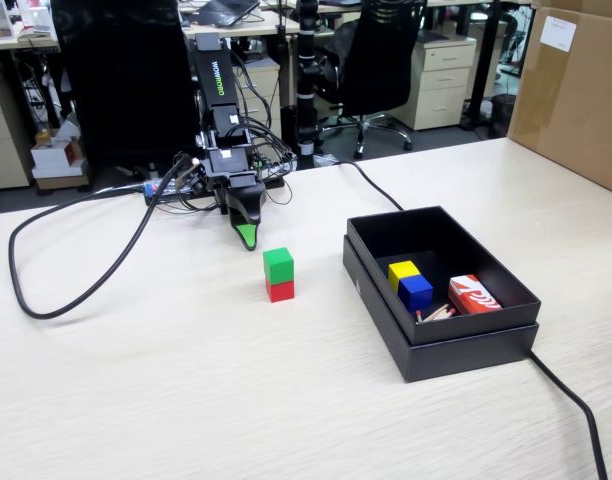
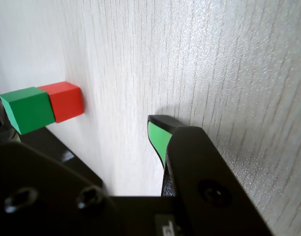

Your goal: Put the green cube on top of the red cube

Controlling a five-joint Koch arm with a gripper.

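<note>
The green cube (image 1: pixel 278 264) rests squarely on top of the red cube (image 1: pixel 280 291) on the pale wooden table, a little left of centre in the fixed view. My gripper (image 1: pixel 247 235) hangs low over the table just behind and left of the stack, apart from it and holding nothing. In the wrist view the green cube (image 2: pixel 26 109) and the red cube (image 2: pixel 66 101) show at the left edge. The gripper (image 2: pixel 81 132) is open, bare table showing between its jaws. One green-padded fingertip (image 2: pixel 158 135) is plain; the other is mostly hidden by the black body.
A black open box (image 1: pixel 436 345) stands right of the stack, holding a yellow cube (image 1: pixel 402 270), a blue cube (image 1: pixel 416 291) and a red-and-white carton (image 1: pixel 473 295). A black cable (image 1: pixel 76 290) loops at the left, another runs past the box. A cardboard carton (image 1: pixel 576 90) stands far right.
</note>
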